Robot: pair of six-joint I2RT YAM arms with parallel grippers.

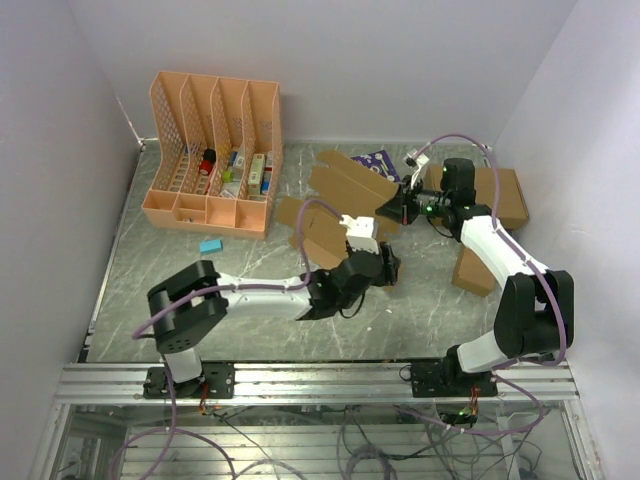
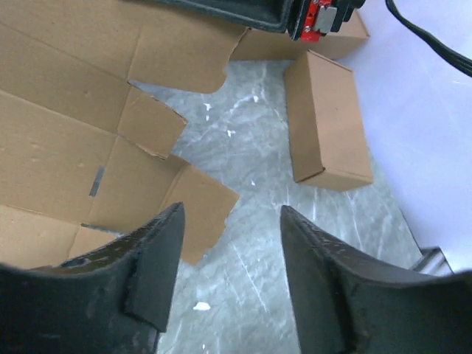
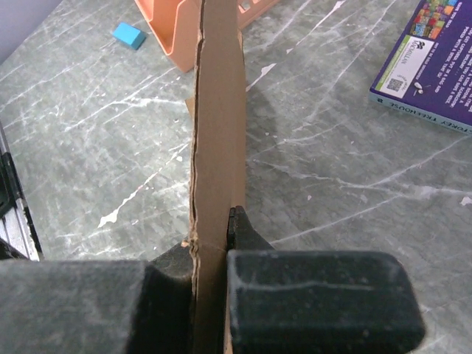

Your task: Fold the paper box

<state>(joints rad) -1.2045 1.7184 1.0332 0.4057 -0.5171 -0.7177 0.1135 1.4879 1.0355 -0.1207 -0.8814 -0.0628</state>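
The paper box is a wide die-cut brown cardboard sheet with creases and flaps, partly lifted in the middle of the table. My right gripper is shut on the sheet's right edge. In the right wrist view the sheet stands edge-on between the fingers of my right gripper. My left gripper is open and empty, well above the table by the sheet's near right corner. In the left wrist view my left gripper points at bare table, with the sheet's flaps to its left.
A small brown oblong carton lies right of my left gripper. A larger brown box sits behind the right arm. A purple book, a pink file organizer and a blue block stand farther back and left.
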